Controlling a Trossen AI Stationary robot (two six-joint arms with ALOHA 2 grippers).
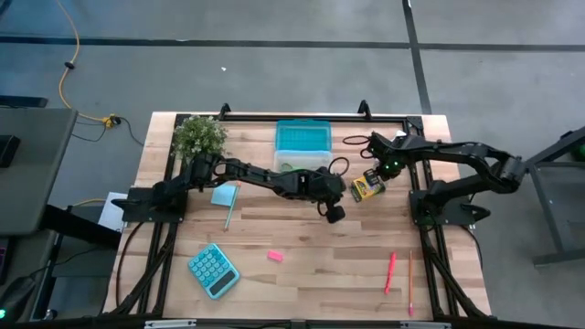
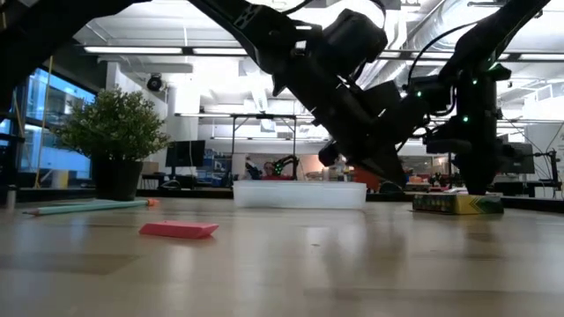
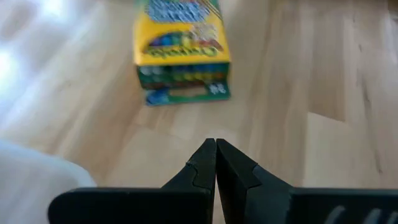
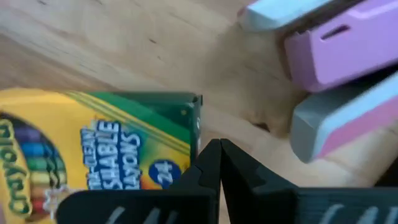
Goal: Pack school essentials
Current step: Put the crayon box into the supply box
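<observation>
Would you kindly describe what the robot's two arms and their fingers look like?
Both arms are black, slim and jointed. The left arm has a black cable looping beside its wrist; the right arm shows small green lights near its wrist. Each gripper's fingers are matte black, tapering to pointed tips.

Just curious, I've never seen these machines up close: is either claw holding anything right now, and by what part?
Nothing is held. The left gripper and right gripper are both shut and empty near the yellow crayon box.

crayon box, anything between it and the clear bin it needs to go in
Yes. In the high view the left gripper and its forearm lie between the crayon box and the clear bin. The right gripper, fingers shut, sits by the box.
</observation>
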